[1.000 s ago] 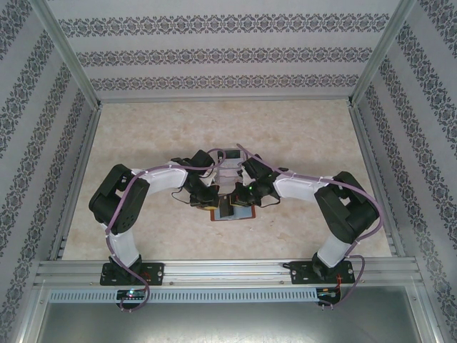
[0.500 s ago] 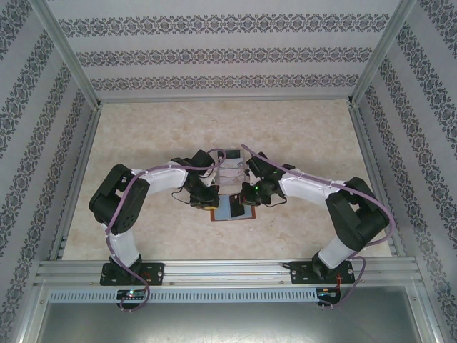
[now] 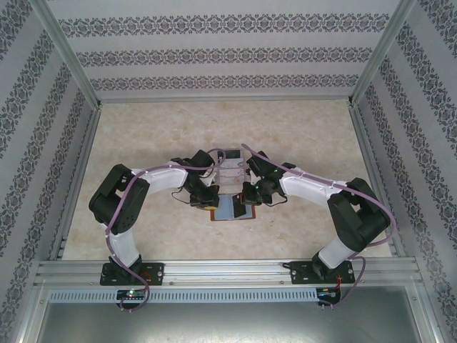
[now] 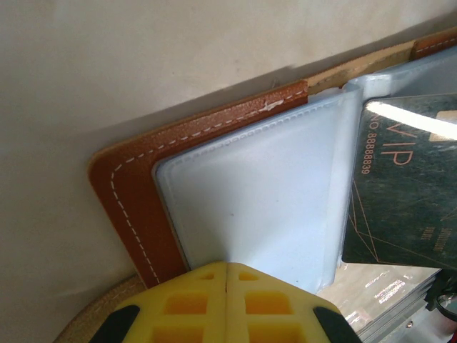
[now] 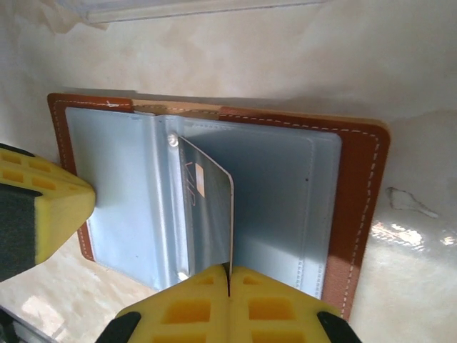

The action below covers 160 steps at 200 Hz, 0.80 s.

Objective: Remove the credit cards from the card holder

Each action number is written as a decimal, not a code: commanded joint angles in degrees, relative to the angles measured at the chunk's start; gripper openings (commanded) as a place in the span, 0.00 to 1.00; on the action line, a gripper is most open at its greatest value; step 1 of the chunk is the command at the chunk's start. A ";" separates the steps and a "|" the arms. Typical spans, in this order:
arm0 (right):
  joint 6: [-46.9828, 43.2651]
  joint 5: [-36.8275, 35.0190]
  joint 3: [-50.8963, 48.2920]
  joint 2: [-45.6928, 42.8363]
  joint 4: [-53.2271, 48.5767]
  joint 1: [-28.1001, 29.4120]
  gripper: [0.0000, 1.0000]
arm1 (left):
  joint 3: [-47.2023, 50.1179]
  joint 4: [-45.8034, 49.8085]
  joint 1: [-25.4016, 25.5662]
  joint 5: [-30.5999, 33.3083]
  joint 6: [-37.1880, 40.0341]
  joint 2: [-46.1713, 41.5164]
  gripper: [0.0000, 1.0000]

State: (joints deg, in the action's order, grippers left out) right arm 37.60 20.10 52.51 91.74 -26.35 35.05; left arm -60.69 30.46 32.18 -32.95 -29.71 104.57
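Here, the left gripper (image 4: 227, 286) is seen with its yellow pads pressed together at the left edge of the card holder (image 4: 143, 193); whether that leaf is pinched cannot be told. The card holder is laid open on the table (image 3: 300, 143), pale blue pockets turned upward. Near its fold a dark credit card (image 5: 211, 214) is stood on edge, clamped between the closed pads of the right gripper (image 5: 229, 286).

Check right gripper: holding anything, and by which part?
The dark credit card, pinched at its near edge by the right gripper, above the open card holder.
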 commanded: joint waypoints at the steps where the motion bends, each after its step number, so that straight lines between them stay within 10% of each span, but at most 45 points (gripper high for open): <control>1: 1.61 1.13 1.10 0.77 0.69 1.01 0.06 | 1.55 3.03 0.60 4.65 1.15 2.60 0.02; 160: 3.20 2.14 2.20 3.31 2.51 3.35 0.05 | -0.81 1.67 0.89 2.78 1.02 3.34 0.14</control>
State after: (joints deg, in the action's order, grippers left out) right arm 40.62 22.15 53.80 93.58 -23.75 37.41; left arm -61.08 30.48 32.21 -33.21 -29.74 104.99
